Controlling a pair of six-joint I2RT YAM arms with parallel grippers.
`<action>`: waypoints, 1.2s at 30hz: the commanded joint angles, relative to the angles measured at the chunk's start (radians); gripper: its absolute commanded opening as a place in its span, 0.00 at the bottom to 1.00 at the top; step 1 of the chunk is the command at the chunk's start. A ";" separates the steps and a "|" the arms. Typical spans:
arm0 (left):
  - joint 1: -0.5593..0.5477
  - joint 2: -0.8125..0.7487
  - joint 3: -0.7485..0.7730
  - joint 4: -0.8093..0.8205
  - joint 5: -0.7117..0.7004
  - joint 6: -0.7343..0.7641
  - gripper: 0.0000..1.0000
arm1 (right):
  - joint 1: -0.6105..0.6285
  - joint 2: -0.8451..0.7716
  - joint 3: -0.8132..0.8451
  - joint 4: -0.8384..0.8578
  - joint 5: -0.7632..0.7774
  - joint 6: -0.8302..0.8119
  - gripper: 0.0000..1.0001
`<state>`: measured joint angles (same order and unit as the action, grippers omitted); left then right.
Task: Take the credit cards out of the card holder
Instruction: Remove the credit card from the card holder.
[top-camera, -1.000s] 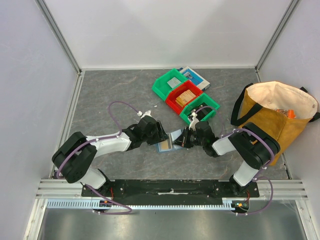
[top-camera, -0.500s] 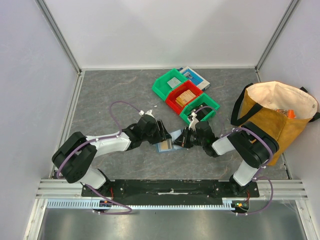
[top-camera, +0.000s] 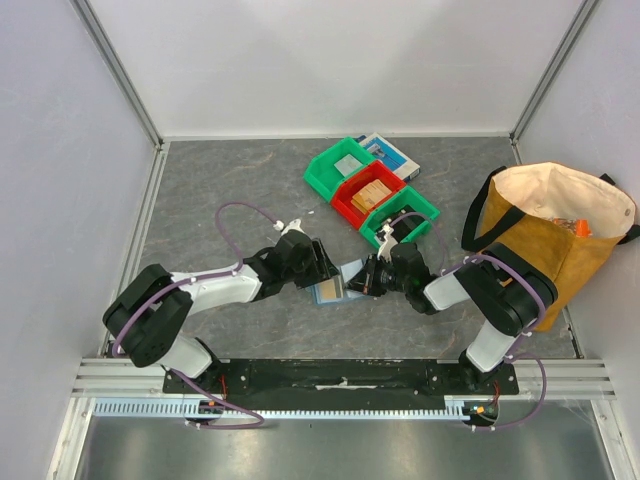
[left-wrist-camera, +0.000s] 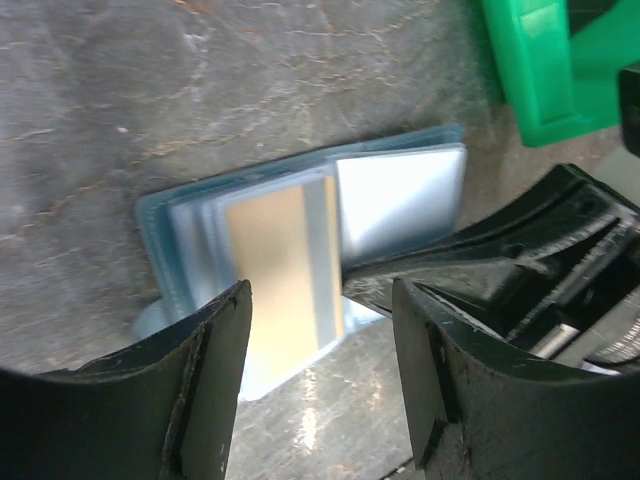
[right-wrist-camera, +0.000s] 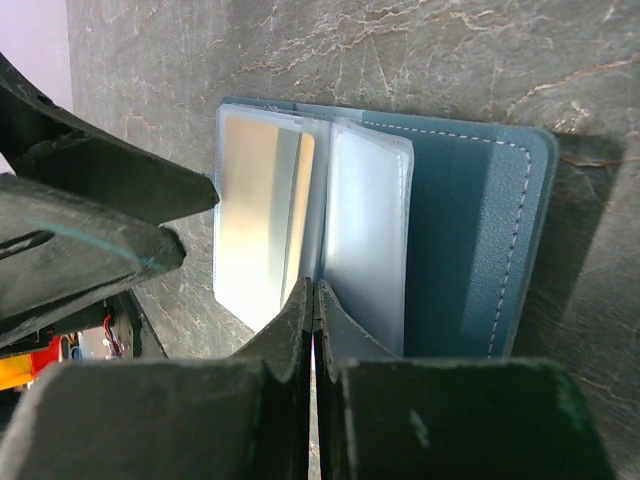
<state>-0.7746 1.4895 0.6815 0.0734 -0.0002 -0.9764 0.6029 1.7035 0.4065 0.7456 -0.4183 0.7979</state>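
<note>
The slate-blue card holder (top-camera: 335, 285) lies open on the grey table between my two grippers. In the left wrist view its clear sleeves (left-wrist-camera: 400, 200) fan out and a tan credit card (left-wrist-camera: 282, 270) sticks partway out of one. The right wrist view shows the blue cover (right-wrist-camera: 470, 240) and the same card (right-wrist-camera: 258, 210). My left gripper (left-wrist-camera: 320, 400) is open and empty, with the card's free edge just ahead of its jaws. My right gripper (right-wrist-camera: 314, 295) is shut at the sleeves' near edge, pinching the holder.
Two green bins (top-camera: 345, 165) (top-camera: 400, 215) and a red bin (top-camera: 368, 193) stand just behind the holder. A blue-and-white flat box (top-camera: 392, 152) lies behind them. A tan tote bag (top-camera: 550, 230) stands at the right. Walls enclose the table.
My left gripper has shifted slightly beside the holder. The right gripper and the holder have stayed put.
</note>
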 joint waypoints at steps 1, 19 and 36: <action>0.000 -0.020 0.044 -0.061 -0.109 0.067 0.64 | 0.011 0.041 -0.034 -0.114 0.009 -0.022 0.00; -0.002 0.048 0.069 -0.067 -0.063 0.081 0.64 | 0.012 0.041 -0.035 -0.112 0.006 -0.022 0.00; -0.003 0.046 0.112 -0.004 0.144 0.104 0.57 | 0.012 0.059 -0.029 -0.101 -0.007 -0.020 0.00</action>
<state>-0.7719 1.5356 0.7448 0.0093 0.0364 -0.9066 0.6033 1.7142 0.4065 0.7582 -0.4278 0.8021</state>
